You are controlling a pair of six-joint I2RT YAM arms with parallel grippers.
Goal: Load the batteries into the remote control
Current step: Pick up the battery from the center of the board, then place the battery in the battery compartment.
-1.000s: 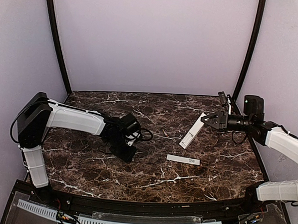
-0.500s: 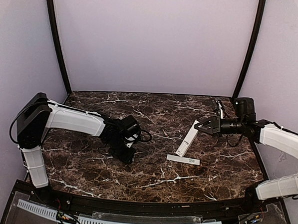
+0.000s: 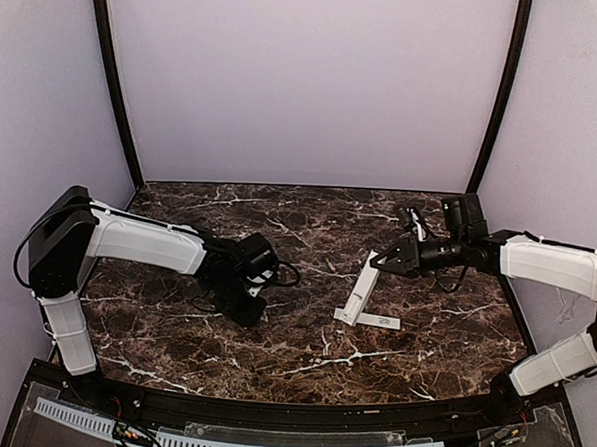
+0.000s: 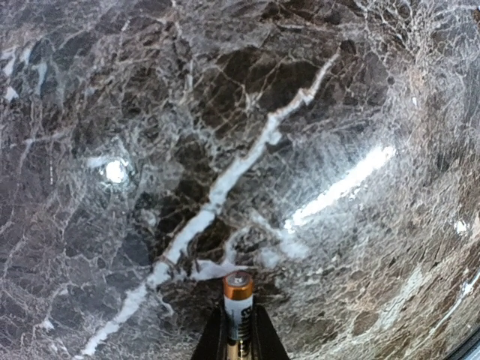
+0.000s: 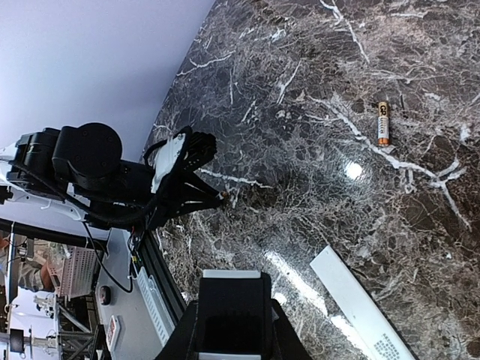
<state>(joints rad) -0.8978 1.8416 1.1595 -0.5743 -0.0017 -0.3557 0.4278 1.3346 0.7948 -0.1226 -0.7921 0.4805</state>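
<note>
The remote control (image 3: 360, 290) sits a little toward 3 o'clock from the middle of the marble table (image 3: 173, 327). It is tilted, with its upper end pointing to 1 o'clock and its lower end down at the tabletop toward 7 o'clock. The right gripper (image 3: 382, 262) has its fingers pinched narrowly on that upper end. From the right wrist, the remote's white edge and dark section show clamped between the two black fingers (image 5: 187, 330). The lower end comes down just beside the left end of a flat white cover strip (image 3: 367, 319), which lies on the marble at 5 o'clock from the remote; whether the two touch cannot be told. Well apart, at about 9 o'clock from the remote, the left gripper (image 3: 246, 309) hangs low over the table. Its fingers are closed narrowly on a battery (image 4: 238, 300), whose copper-coloured tip sticks out beyond the fingertips, just above the veined stone. A second battery (image 5: 383, 122) shows clearly only from the right wrist. It lies alone on the marble at roughly 1 o'clock from the clamped remote in that view, gold band and dark print facing up. The white left arm (image 3: 142, 240) reaches in from 9 o'clock and the right arm (image 3: 547, 265) from 3 o'clock.
</note>
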